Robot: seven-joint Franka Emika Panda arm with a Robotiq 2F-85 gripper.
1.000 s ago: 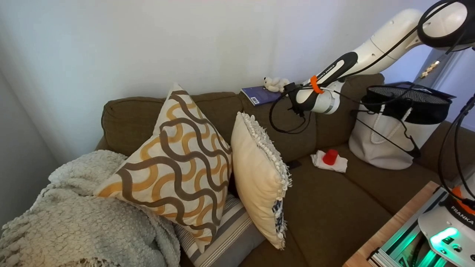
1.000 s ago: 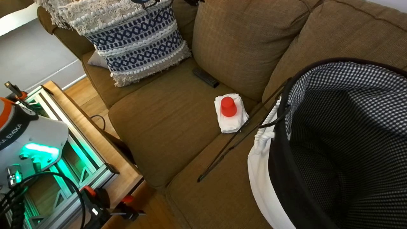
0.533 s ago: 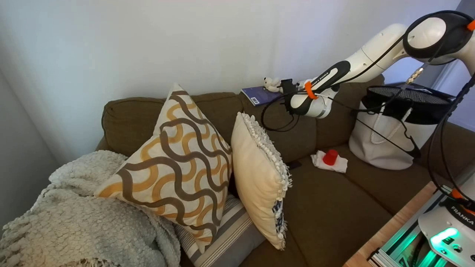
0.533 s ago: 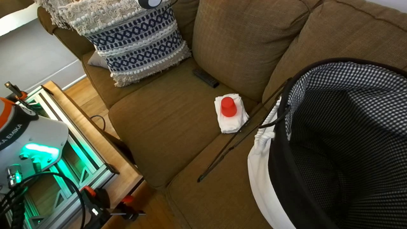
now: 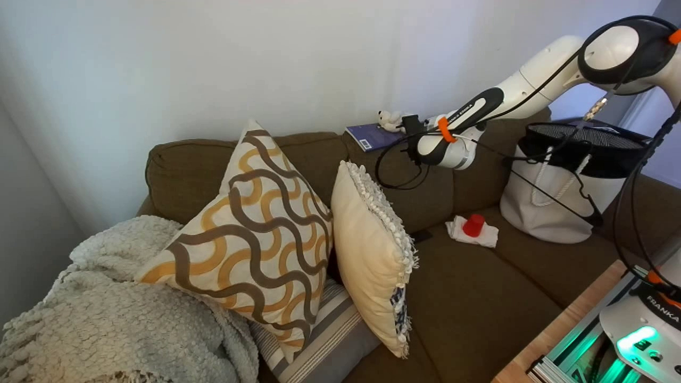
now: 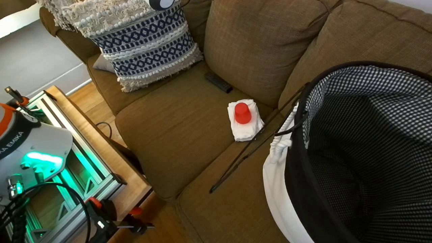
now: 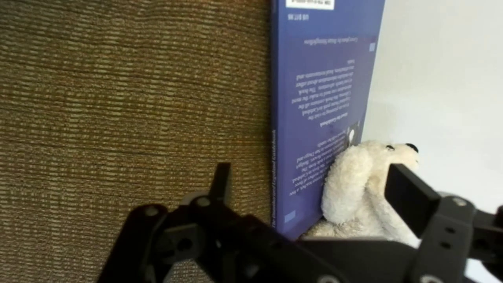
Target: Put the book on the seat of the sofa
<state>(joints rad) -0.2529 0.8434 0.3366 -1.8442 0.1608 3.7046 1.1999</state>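
The book [image 7: 314, 86] lies flat, back cover up, on top of the sofa backrest [image 7: 133, 110], ahead of the gripper [image 7: 312, 182] and alongside the wall [image 7: 440, 86]. Gripper state: fingers [image 7: 221, 181] spread wide, holding nothing. In the wrist view, the book's spine shows between the two fingertips; one finger appears in front of the backrest fabric, the other in front of a white plush toy [image 7: 347, 188]. Contact between that finger and the toy cannot be determined. The toy covers part of the book, at the end nearer the gripper.

The sofa seat [image 5: 463, 298] is located below the gripper. Items on the seat, all lower than the gripper: a red cup [image 6: 243, 113] placed on a folded white cloth [image 6: 243, 133], a remote control [image 6: 218, 82] beside the backrest, and a two-tone basket [image 5: 553, 226] with a black hanger [image 6: 237, 164] at its rim. A fringed cushion [image 5: 370, 255] stands below the gripper, on the side opposite the basket; a wave-patterned cushion [image 5: 260, 229] sits beyond it, farther from the gripper.
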